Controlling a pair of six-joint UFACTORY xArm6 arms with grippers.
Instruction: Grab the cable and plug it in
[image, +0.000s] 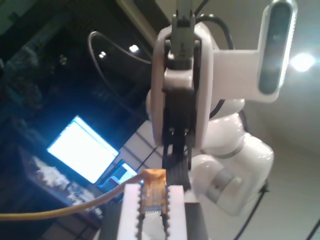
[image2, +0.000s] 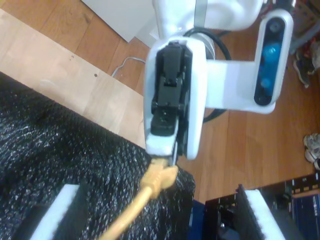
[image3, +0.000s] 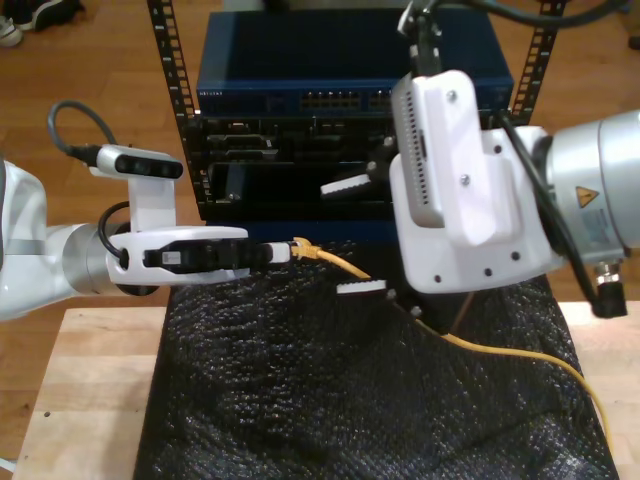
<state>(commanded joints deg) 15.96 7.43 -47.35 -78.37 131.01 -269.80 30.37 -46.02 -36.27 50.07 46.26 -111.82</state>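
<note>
Jaws: my first gripper (image: 153, 202) seemingly tight on the cable (image: 60, 210), my second gripper (image3: 344, 238) agape.

A robotics or networking lab: a black equipment rack (image3: 350, 150) holds a blue network switch (image3: 350, 75); black foam matting (image3: 330, 400) lies before the rack on a wooden bench (image3: 90, 400); a lit monitor (image: 82, 147) glows.

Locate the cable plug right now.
The cable plug sits near the exterior view's centre, pinched in my first end effector, above the black mat and in front of the server rack.
</note>
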